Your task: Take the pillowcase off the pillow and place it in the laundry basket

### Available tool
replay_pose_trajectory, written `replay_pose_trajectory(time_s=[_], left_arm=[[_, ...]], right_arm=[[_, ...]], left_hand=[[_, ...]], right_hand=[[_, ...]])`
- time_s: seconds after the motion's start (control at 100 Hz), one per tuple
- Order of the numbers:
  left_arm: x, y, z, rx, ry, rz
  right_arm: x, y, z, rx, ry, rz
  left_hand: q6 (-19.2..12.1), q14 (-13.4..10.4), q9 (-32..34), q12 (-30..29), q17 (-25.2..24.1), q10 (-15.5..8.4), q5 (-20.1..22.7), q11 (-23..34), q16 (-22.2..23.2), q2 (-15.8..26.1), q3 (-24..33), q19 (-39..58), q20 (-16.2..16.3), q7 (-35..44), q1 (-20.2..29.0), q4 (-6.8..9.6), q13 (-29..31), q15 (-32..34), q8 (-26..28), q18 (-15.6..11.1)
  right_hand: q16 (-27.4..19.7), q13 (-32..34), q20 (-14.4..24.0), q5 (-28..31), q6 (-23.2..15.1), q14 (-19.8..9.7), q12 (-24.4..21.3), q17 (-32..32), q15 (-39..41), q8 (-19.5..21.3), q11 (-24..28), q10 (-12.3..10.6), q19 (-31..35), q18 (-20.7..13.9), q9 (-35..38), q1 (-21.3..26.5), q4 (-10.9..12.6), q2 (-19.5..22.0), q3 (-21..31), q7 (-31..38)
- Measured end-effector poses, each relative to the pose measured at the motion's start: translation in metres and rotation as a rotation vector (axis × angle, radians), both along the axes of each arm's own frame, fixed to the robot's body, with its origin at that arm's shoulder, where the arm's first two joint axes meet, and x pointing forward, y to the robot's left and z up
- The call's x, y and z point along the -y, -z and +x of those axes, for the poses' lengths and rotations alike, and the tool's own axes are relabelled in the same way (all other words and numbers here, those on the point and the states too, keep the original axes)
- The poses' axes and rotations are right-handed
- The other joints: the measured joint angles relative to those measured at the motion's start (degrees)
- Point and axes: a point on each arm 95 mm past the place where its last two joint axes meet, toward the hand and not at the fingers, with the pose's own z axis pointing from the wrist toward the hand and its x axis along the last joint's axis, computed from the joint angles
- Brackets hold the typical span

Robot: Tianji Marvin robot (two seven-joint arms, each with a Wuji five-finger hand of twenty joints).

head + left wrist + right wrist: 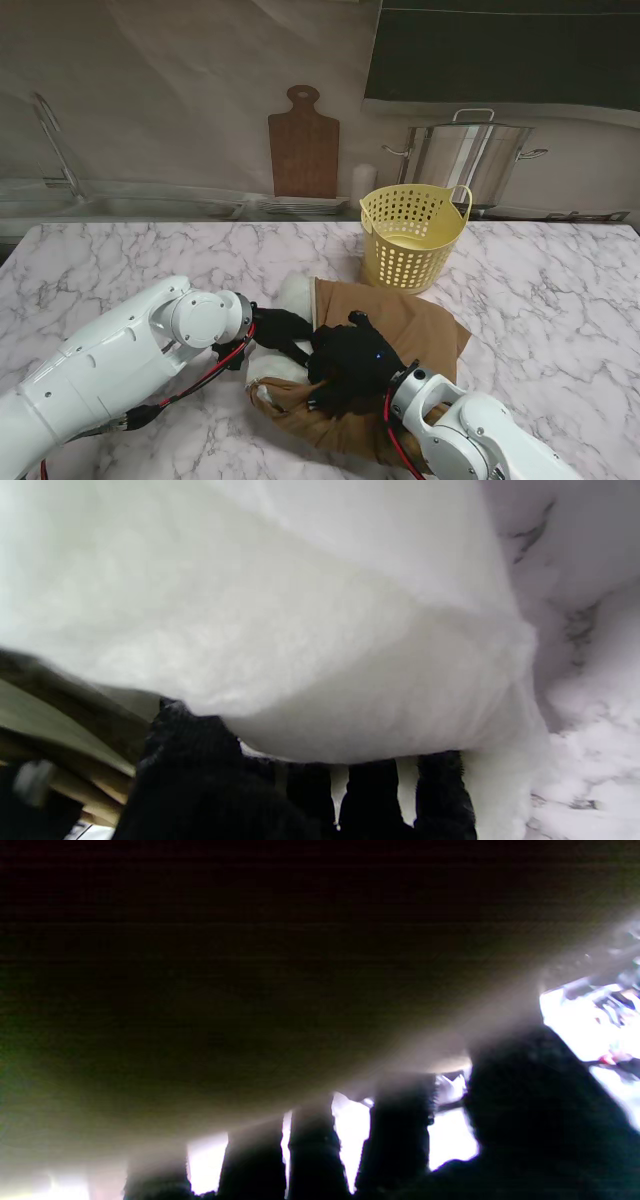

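Left hand (278, 333) grips the pillow (292, 300); beside it, right hand (350, 365) bunches the pillowcase (420, 325); a weak left grip would probably drag both together

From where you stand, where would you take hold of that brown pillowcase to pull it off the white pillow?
Probably the bunched brown pillowcase at its open end, coming from my right. The white pillow pokes out on the left there, so cloth should slide rightward. My right hand rests on that bunched edge, while my left hand presses the bare pillow.
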Motion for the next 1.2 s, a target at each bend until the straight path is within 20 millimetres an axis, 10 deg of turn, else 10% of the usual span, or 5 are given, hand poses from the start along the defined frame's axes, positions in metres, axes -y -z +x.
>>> replay_pose_trajectory(time_s=[0.34,0.59,0.72,0.88,1.2], left_arm=[[0.003,-0.001,0.001,-0.01,0.011,0.016],[0.003,-0.001,0.001,-0.015,0.012,0.02],[0.002,-0.001,0.0,-0.016,0.012,0.026],[0.002,-0.001,0.0,-0.017,0.009,0.029],[0.003,-0.002,0.001,-0.02,0.004,0.032]], right_arm=[[-0.003,-0.003,-0.01,-0.137,-0.172,0.375],[-0.005,0.004,-0.008,-0.264,-0.209,0.417],[-0.001,0.005,-0.011,-0.321,-0.243,0.389],[0.005,0.003,-0.015,-0.354,-0.241,0.36],[0.023,-0.002,-0.022,-0.234,-0.176,0.091]], left_hand=[[-0.42,-0.02,0.0,0.01,0.01,-0.13,0.03,0.0,0.01,0.0,-0.05,0.0,0.0,0.69,0.0,-0.01,-0.03,0.0,0.0,-0.01],[-0.73,-0.1,0.0,0.01,0.02,-0.37,0.11,0.0,0.03,0.0,-0.05,0.01,0.0,1.08,0.0,-0.01,-0.03,0.0,0.0,-0.01],[-1.39,-0.65,0.01,0.01,0.02,-0.95,0.12,0.0,0.03,0.0,-0.06,0.01,0.0,1.51,0.0,-0.02,-0.05,0.0,0.0,-0.33],[-1.74,-1.0,0.01,0.01,0.03,-1.25,0.12,0.0,0.03,-0.01,-0.15,0.01,0.0,1.52,0.0,-0.02,-0.06,0.0,0.0,-0.66],[-1.8,-1.05,0.01,0.01,0.03,-1.37,0.08,0.0,0.03,-0.01,-0.16,0.01,0.0,1.33,0.0,-0.03,-0.09,0.0,0.0,-0.73]], right_hand=[[-3.3,18.66,-2.02,-0.26,6.44,5.18,-3.42,9.24,-7.35,6.08,-6.86,-4.86,2.85,0.45,28.86,2.04,-0.13,-8.95,14.93,6.5],[2.89,22.74,-2.02,-5.66,6.47,5.26,-2.02,13.84,-7.33,10.64,-7.2,-5.88,7.78,-0.4,33.53,5.59,-0.03,-13.19,21.76,10.28],[4.82,22.74,-1.61,-13.76,4.06,5.29,-1.74,13.58,-7.33,-3.16,-6.71,-6.44,8.15,-1.73,32.33,8.44,-0.02,-11.76,23.97,-0.24],[6.6,17.4,-1.61,-2.85,4.16,5.29,6.92,9.27,-7.33,-21.34,-6.23,-6.44,5.74,-3.74,27.86,12.65,-1.75,-4.6,23.01,-6.74],[6.12,10.59,-1.61,10.43,4.27,0.95,11.17,6.3,-5.94,-10.89,-4.55,-7.5,0.55,-3.66,20.28,19.63,-8.13,-2.48,25.73,-7.56]])
